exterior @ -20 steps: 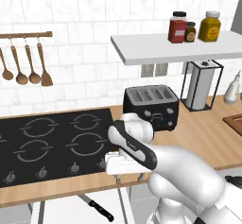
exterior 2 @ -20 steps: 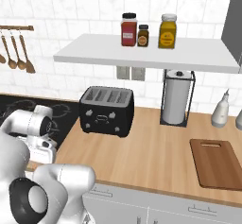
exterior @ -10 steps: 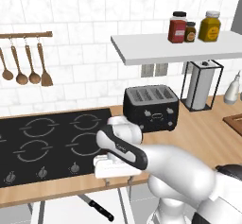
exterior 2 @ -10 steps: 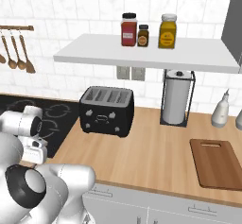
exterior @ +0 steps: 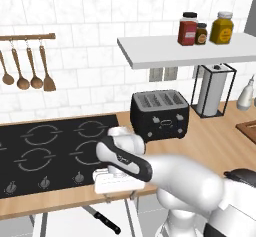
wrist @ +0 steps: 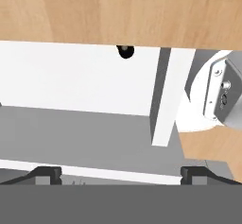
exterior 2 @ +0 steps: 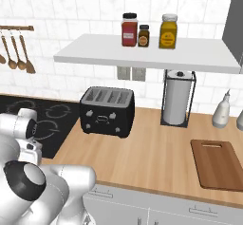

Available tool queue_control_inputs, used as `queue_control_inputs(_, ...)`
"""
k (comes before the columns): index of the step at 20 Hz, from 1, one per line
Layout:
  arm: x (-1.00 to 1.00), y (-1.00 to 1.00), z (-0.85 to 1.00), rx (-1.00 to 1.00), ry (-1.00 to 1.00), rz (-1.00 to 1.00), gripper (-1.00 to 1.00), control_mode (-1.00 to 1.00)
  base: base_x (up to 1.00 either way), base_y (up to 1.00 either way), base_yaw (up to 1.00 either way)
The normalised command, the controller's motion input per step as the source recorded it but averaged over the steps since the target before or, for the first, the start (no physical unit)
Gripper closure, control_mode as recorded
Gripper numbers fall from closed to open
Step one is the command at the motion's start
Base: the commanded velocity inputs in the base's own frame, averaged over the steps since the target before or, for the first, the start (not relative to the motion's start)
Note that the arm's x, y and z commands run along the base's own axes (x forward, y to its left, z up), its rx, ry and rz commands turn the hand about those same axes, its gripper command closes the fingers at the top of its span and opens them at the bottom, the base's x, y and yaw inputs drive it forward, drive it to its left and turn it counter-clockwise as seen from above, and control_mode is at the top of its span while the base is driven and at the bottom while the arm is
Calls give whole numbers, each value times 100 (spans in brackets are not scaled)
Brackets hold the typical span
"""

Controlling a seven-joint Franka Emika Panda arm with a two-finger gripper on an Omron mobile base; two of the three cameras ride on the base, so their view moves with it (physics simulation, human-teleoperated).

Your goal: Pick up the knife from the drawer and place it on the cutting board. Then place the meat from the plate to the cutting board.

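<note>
A: Why is the arm bent down over the front edge of the table (exterior: 60,206)?

B: I judge it is reaching for the knife (exterior: 102,220), which lies in the open drawer (wrist: 71,83) just below that edge, black handle toward the robot. The gripper (wrist: 120,173) points down into the drawer with its jaws spread wide, nothing between them.

A: What does the hand view add?

B: The drawer's white floor and the tip of the handle at the table's lip. The left base view gives the knife's whole line instead.

A: And farther off?

B: The right base view has the cutting board (exterior 2: 220,164) lying flat and bare, well apart to the right beyond the toaster (exterior 2: 107,110).
</note>
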Motion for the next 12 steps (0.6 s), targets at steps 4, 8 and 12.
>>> queue_control_inputs(4, -49, 2, -3, 0, -4, 0, -100, -100, 0, 0, 0)
queue_control_inputs(8, -30, 15, -18, -2, -6, 0, -100, -100, 0, 0, 0)
queue_control_inputs(12, -15, 49, -33, -6, -1, 0, -100, -100, 0, 0, 0)
